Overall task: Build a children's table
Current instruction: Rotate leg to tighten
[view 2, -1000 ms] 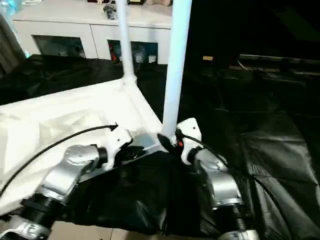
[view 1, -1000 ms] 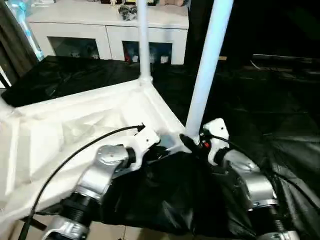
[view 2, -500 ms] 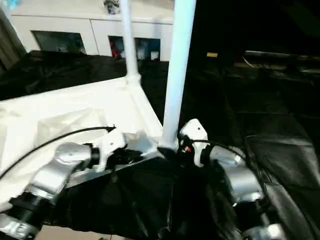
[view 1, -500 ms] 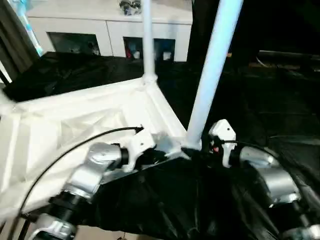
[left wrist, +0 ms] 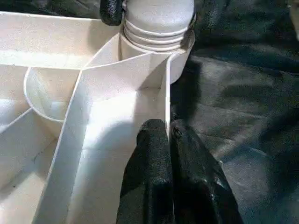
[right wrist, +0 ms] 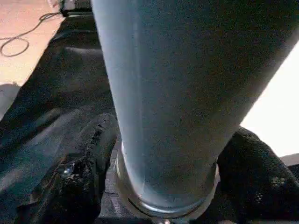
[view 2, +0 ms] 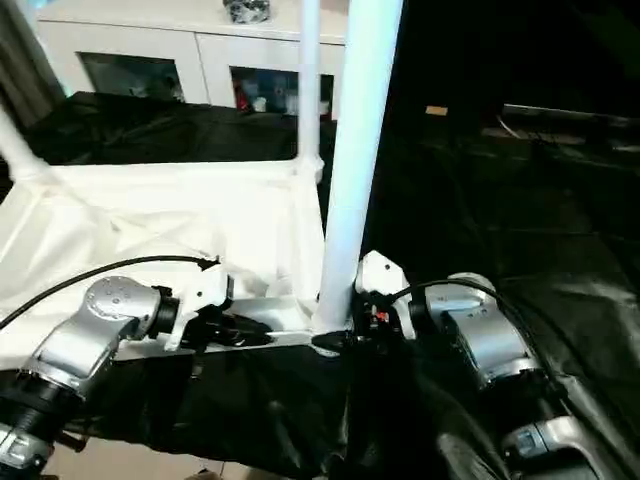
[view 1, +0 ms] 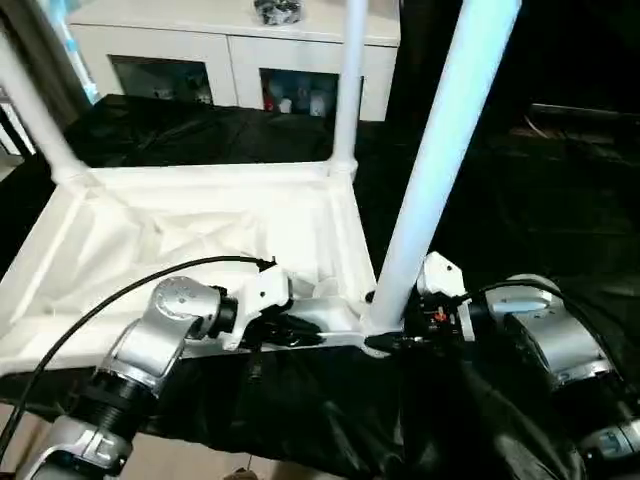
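The children's table is upside down on black cloth, with its white ribbed tabletop (view 1: 200, 215) facing up. Three white legs stand in corner sockets: far left (view 1: 30, 105), far right (view 1: 349, 90) and the near-right leg (view 1: 440, 170). My left gripper (left wrist: 167, 127) is shut on the thin near rim of the tabletop, just left of the near-right socket (left wrist: 159, 32). My right gripper (view 1: 385, 340) is at that leg's foot. Its black fingers (right wrist: 79, 182) lie close against both sides of the leg (right wrist: 177, 93).
A white glass-door cabinet (view 1: 230, 40) stands behind the work. Crumpled black cloth (view 1: 520, 200) covers the surface to the right and in front. Bare floor (view 1: 200, 465) shows below the near edge. A cable (right wrist: 23, 32) lies on the floor beyond the cloth.
The head camera has shifted, and the far-left leg has come into view. Both grippers stay at the near-right corner. My right forearm now reaches in lower and more from the side.
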